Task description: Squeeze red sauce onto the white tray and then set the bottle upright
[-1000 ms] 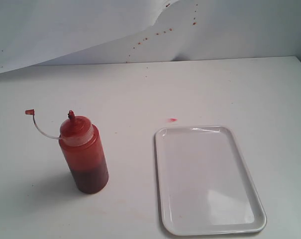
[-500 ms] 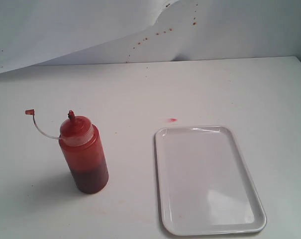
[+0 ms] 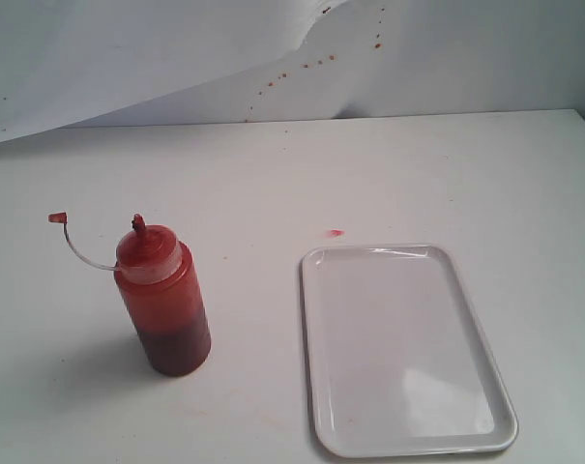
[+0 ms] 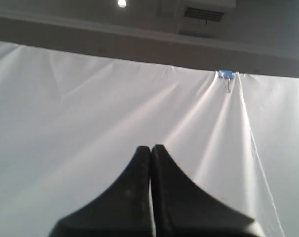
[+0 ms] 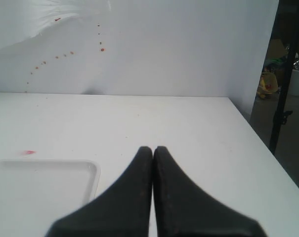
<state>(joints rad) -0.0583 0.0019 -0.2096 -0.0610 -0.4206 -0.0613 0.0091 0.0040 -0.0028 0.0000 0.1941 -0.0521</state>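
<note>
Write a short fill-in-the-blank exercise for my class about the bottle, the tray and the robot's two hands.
1. The bottle stands ____ on the table.
2. In the exterior view, the tray lies to the ____ of the bottle.
3. The left hand and right hand are both ____, holding nothing.

Missing words: upright; right; shut.

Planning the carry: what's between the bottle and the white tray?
Only bare tabletop, seen in the exterior view, separates the bottle from the white tray. The pink smudge lies beyond the tray's far corner, off that stretch.
</note>
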